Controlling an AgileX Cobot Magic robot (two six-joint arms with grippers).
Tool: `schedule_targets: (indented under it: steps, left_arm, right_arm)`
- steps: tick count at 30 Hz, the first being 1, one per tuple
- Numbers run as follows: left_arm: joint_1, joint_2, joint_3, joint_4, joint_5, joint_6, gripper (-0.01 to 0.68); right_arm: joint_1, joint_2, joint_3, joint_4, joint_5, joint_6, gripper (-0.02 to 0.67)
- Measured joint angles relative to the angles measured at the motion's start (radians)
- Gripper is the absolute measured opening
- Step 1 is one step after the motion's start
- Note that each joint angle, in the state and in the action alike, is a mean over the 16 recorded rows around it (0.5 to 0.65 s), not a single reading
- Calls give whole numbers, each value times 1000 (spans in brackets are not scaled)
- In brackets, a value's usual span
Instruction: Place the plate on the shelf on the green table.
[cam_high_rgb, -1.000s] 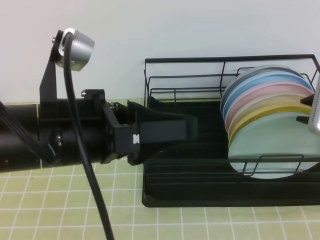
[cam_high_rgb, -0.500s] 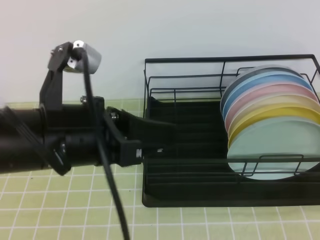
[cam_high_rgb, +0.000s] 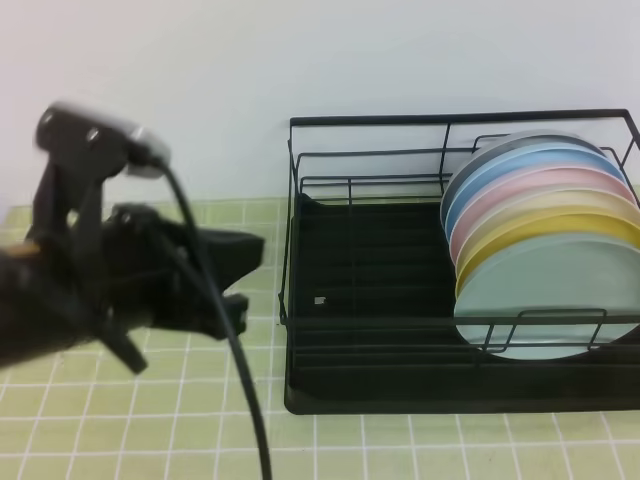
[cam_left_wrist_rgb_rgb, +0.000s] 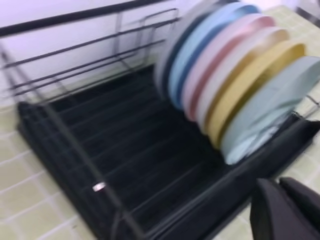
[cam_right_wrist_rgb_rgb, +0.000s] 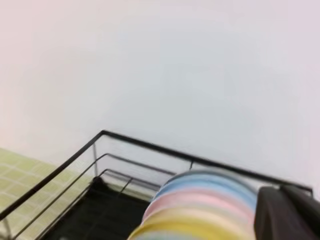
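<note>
From the exterior high view, the plate (cam_high_rgb: 548, 300) stood upright at the front right end of the shelf (cam_high_rgb: 400, 400), foremost of the stack, with the yellow plate (cam_high_rgb: 560, 232) behind it. The placing looked done; the next move called only for clearing away. The left gripper (cam_high_rgb: 245, 250), closed and empty, hung over the green table (cam_high_rgb: 420, 450) left of the shelf, having drawn back from the rack.

In the left wrist view the plate (cam_left_wrist_rgb_rgb: 270, 115) leaned in its slot, the closed fingertips (cam_left_wrist_rgb_rgb: 285, 210) near the shelf's front edge.

In the right wrist view the right gripper (cam_right_wrist_rgb_rgb: 287, 212) sat shut and empty to the right of the stack, gone from the exterior view's right edge.
</note>
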Motion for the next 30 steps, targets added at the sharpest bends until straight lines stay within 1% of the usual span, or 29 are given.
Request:
schedule_targets:
  steps: [8,14,19,30]
  left_arm:
    - [0,-78,179,-48,-226,8,0]
    - [0,-101,256,-83,-341,10,0]
    - [0,-90,270,-96,-376,17,0]
    - [5,-45,272,-98,-364,35,0]
  right_arm:
    - [0,-267,266,39,-75,23,-3]
    - [0,-364,388,41,-89,21,-4]
    - [0,-385,450,41,-83,18,-3]
    - [0,-385,539,41,-51,19,-3]
